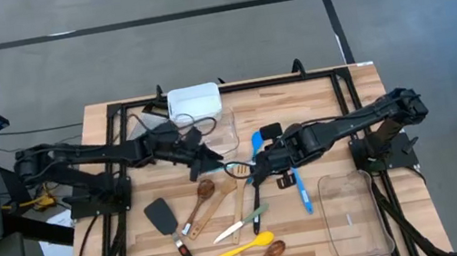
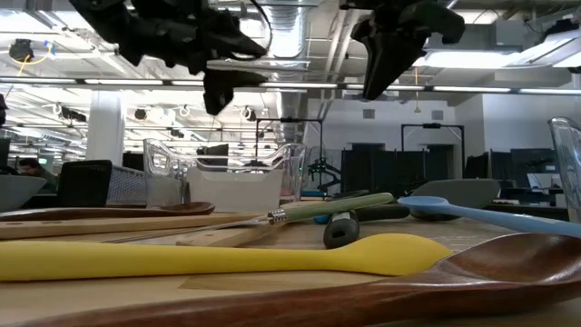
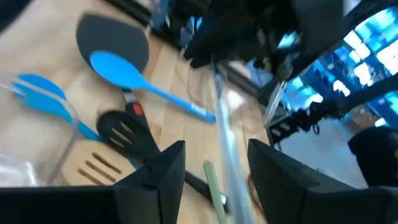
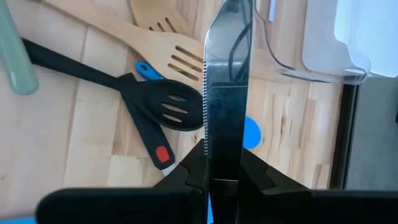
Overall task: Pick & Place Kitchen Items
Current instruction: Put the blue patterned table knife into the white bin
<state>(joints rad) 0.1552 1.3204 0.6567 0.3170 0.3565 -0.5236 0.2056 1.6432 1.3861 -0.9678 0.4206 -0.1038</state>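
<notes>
Right tool (image 4: 222, 163) clamps a serrated knife (image 4: 227, 81) — left tool (image 3: 214, 171) stands wide, empty.

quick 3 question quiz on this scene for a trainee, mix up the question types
1. True or false: the right claw grips a knife.
2. Fill the gap: the left claw is ___ (open or shut).
3. Where is the yellow spoon? A: in a tub. B: flat on the table. C: held in the air.

Key: 1 true. 2 open. 3 B.
</notes>
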